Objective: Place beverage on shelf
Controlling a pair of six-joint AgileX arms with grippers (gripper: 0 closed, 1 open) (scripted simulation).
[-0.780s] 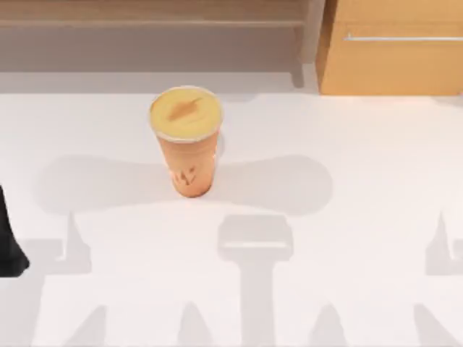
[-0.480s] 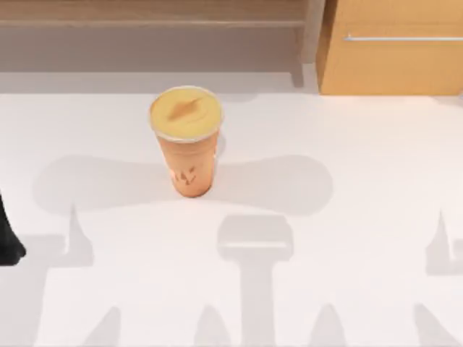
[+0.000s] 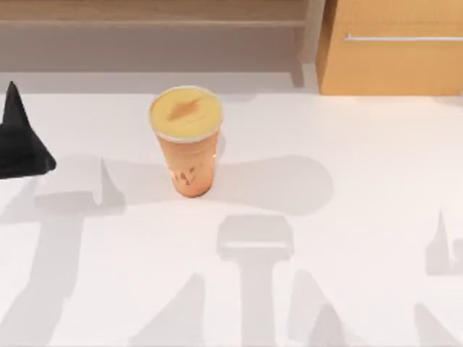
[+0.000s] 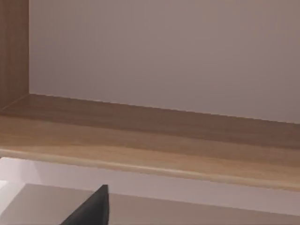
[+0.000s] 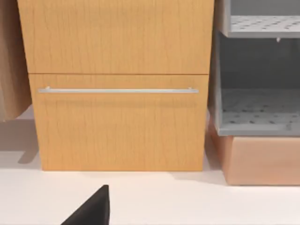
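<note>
Beverage [image 3: 186,141] is standing upright on the white bench [image 3: 347,217], left of centre, untouched, in front of the shelf [image 3: 152,13] running along the far edge. Left end effector [image 3: 20,141] is hovering at the bench's left edge, well apart from the cup; cannot tell whether released or clenched. Orange-wood cabinet [image 3: 394,61] is sitting far right.

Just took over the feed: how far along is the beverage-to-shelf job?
Nothing placed yet: the beverage stands upright on the table, in front of the shelf. In hand: the left hand sits at the table's left edge, apart from the cup. Left: grasp, lift, set on shelf.
</note>
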